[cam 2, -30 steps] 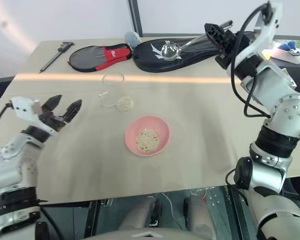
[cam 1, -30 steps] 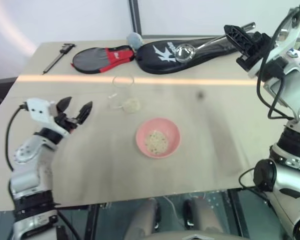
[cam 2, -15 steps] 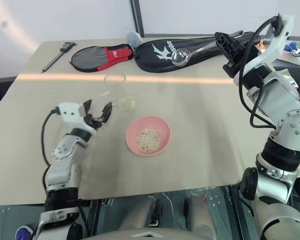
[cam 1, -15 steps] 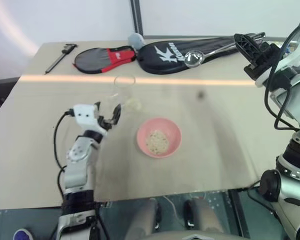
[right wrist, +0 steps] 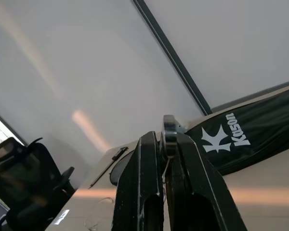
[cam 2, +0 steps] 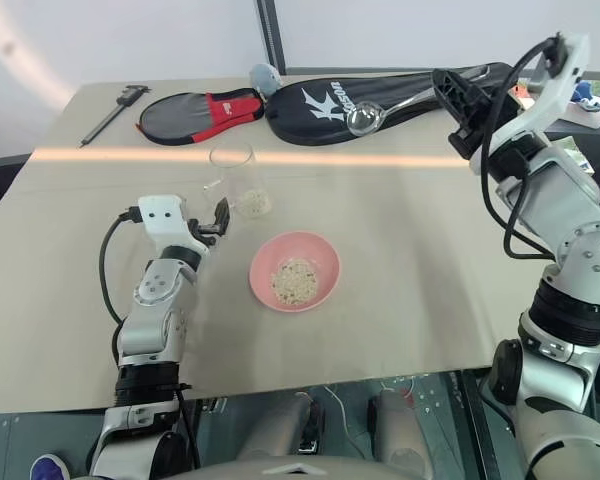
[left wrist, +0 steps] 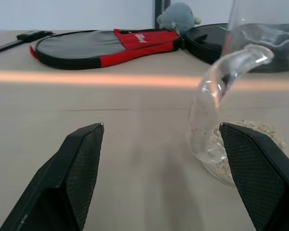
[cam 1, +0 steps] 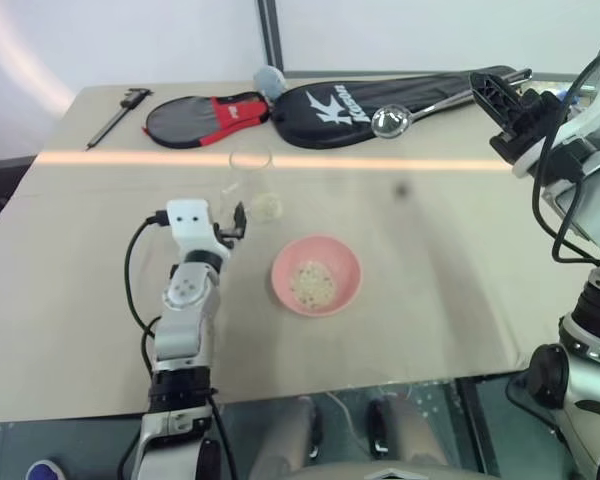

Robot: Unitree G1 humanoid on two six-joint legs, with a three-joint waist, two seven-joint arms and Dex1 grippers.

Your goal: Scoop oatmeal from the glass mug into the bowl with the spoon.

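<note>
The glass mug (left wrist: 241, 96) stands just beyond the spread left gripper (left wrist: 168, 163); the right gripper (cam 2: 458, 100), clamped on the spoon (cam 2: 380, 112), hangs well beyond it.

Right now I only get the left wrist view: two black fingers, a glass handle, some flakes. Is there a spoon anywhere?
Observer: Yes. The right gripper is shut on the spoon, holding it raised over the far side of the table.
Operator: Where are the flakes meant to go?
Observer: Into the pink bowl, which stands apart from the glass mug, nearer the robot.
Operator: Is anything in it yet?
Observer: A small heap of oatmeal lies in its middle.
</note>
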